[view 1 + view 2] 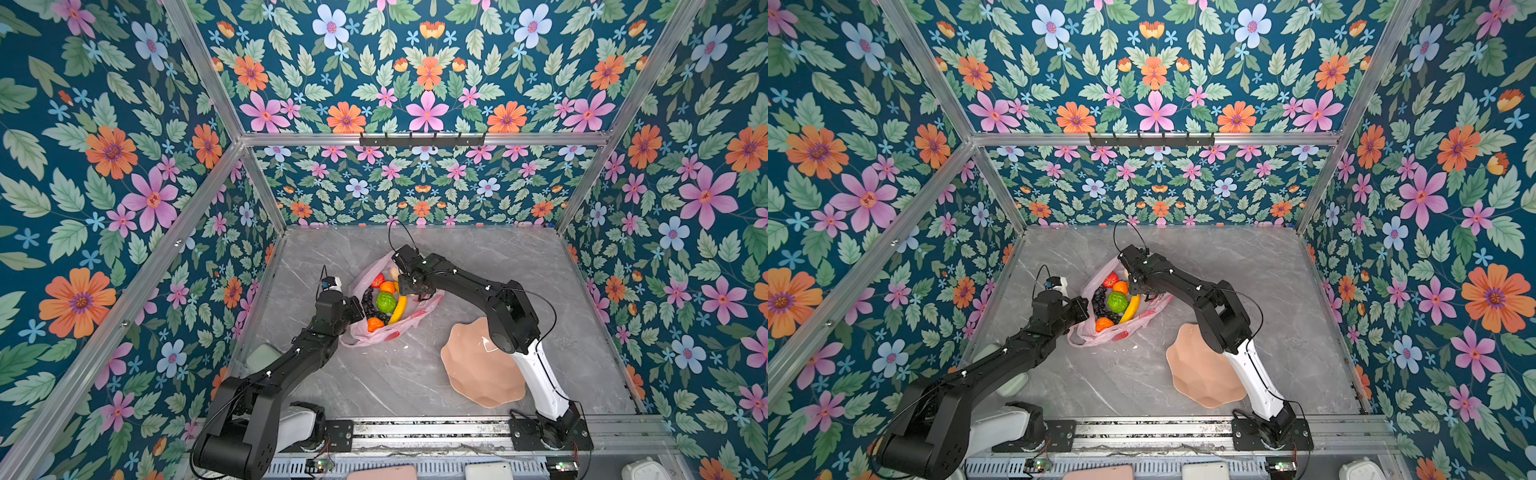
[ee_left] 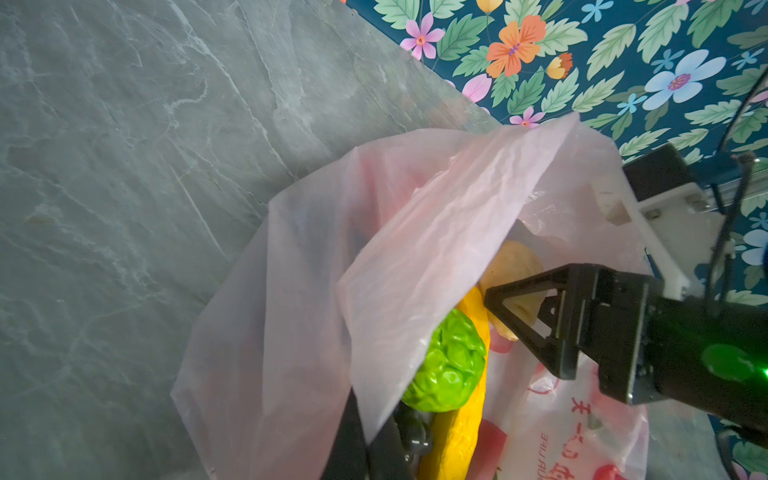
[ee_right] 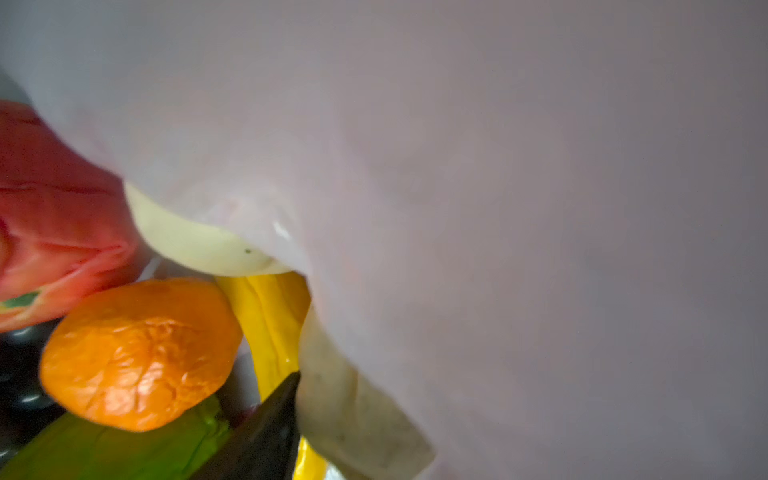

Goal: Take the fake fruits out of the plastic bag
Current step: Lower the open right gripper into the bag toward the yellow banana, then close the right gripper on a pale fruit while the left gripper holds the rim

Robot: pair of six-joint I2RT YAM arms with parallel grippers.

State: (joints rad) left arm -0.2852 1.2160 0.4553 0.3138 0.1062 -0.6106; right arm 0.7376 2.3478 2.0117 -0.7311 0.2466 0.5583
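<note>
The plastic bag (image 1: 386,336), a thin pink film full of fine creases and printed with flat red fruit pictures, lies slumped with its mouth open near the middle of the grey marble-patterned table (image 1: 374,386). Every one of the fake fruits (image 1: 384,301) that shows sits inside it. They are glossy moulded plastic: a smooth curved yellow banana (image 1: 398,309), a round knobbly green fruit (image 1: 385,302) touching it, a dark purple bunch of grapes (image 1: 368,301) made of small shiny beads, an orange (image 1: 387,286) with wrinkled, dimpled skin, a second orange (image 1: 375,323) at the near end of the pile, a red fruit (image 1: 378,279) with ridged skin and a pale matt cream lump (image 1: 395,273). The left gripper (image 1: 360,311) is at the bag's left rim, its jaws pressed together on a fold of film, which in the left wrist view rises from between the dark fingers (image 2: 349,436) as a crinkled flap. The right gripper (image 1: 417,293) reaches into the mouth from the right. In the right wrist view blurred film veils most of the picture. Only one black wedge-shaped fingertip (image 3: 270,419) shows, just beside a second cream lump (image 3: 345,407) and the banana, and though its jaws are spread, I cannot tell whether they are gripping anything. A peach-pink plate (image 1: 469,374) with a scalloped rim and faceted surface lies apart from the bag, partly under the right arm.
</note>
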